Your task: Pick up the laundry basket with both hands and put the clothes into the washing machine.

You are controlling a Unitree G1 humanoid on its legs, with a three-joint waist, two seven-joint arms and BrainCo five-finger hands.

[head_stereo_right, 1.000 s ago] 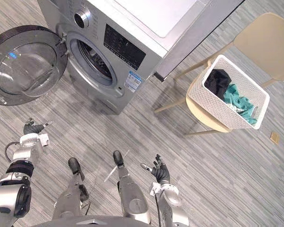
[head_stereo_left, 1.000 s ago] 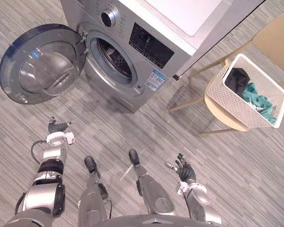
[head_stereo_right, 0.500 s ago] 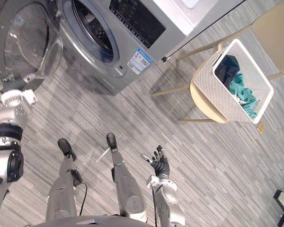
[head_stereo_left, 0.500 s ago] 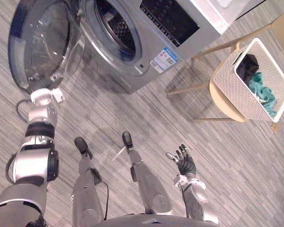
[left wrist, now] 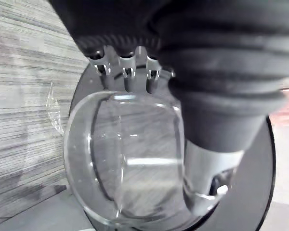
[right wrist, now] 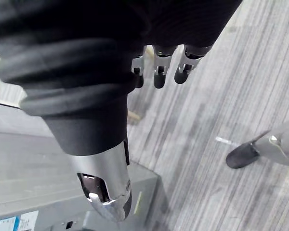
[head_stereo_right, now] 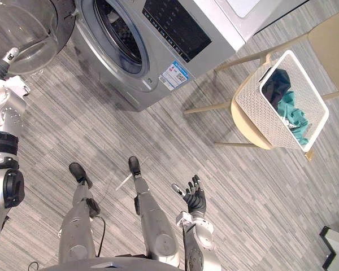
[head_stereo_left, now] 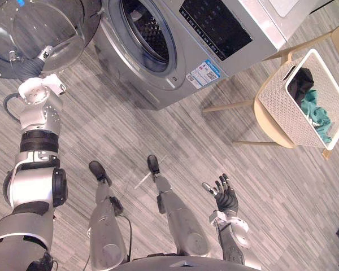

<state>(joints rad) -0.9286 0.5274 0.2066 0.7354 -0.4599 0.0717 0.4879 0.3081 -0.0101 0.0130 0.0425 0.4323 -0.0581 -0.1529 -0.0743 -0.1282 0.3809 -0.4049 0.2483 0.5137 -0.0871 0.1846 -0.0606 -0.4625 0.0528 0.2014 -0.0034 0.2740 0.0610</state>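
Grey floor [head_stereo_left: 130,135], left hand [head_stereo_left: 31,65] at washer door [head_stereo_left: 39,22] edge (grip unclear), right hand [head_stereo_left: 226,197] spread, laundry basket [head_stereo_left: 288,107] apart.

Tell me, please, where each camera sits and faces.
Left eye view: on the head, looking down at washing machine, open door, laundry basket on chair; left hand at the door, right hand open below.
Right eye view: beside it, same scene and hands.
Left wrist view: along the left hand onto the door's glass.
Right wrist view: along the right hand's fingers toward the floor.
Both eye views share the laundry basket.
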